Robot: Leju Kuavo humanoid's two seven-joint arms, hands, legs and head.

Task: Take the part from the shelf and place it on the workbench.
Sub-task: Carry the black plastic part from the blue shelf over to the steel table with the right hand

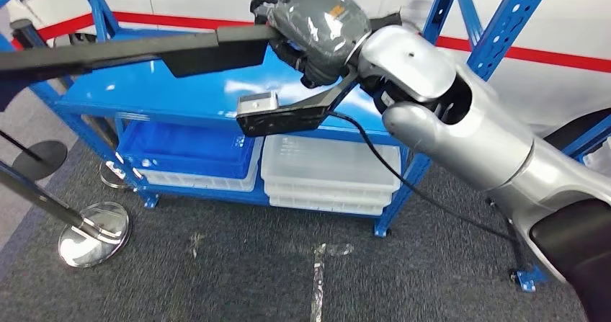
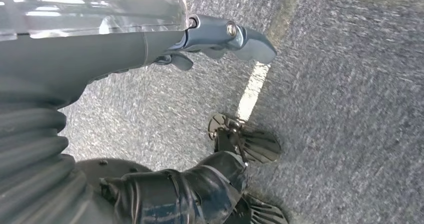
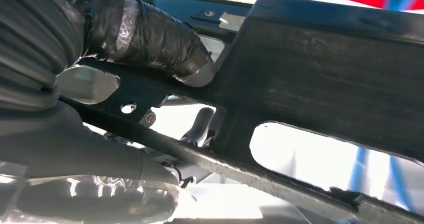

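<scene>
Grey carpet (image 1: pixel 238 264) fills the lower half of my head view, with a worn white line (image 1: pixel 318 279) running toward 6 o'clock. Blue rack (image 1: pixel 180 95) stands behind it, in front of a white vehicle and a red barrier belt. On the rack's low shelf sit a blue bin (image 1: pixel 189 151) and, just beside it toward 3 o'clock, stacked clear bins (image 1: pixel 331 174). A chrome stanchion base (image 1: pixel 94 233) rests on the carpet at 8 o'clock, a dark one (image 1: pixel 39 156) at 9 o'clock.

My right arm (image 1: pixel 468 131) enters from 4 o'clock and reaches to 12 o'clock. The right hand (image 1: pixel 317 30), wrapped in glossy tape, is clamped on the part (image 1: pixel 144 52), a long black plastic piece that runs from the hand out past the frame edge at 9 o'clock. The part is lifted clear above the rack's top shelf, not touching it. A black bracket with a small silver camera (image 1: pixel 258 104) hangs under the wrist, a cable (image 1: pixel 403 178) trailing back from it.

Right wrist view: the taped thumb presses over the part's (image 3: pixel 320 73) flat black body, fingers (image 3: pixel 90 156) underneath, cut-outs showing light through.

Left wrist view: the left hand (image 2: pixel 220 38) hangs over the carpet and a white line (image 2: pixel 252 91), holding nothing. I see its thumb (image 2: pixel 250 41) extended; the other fingers are mostly hidden, so I cannot tell whether they are apart or curled.
</scene>
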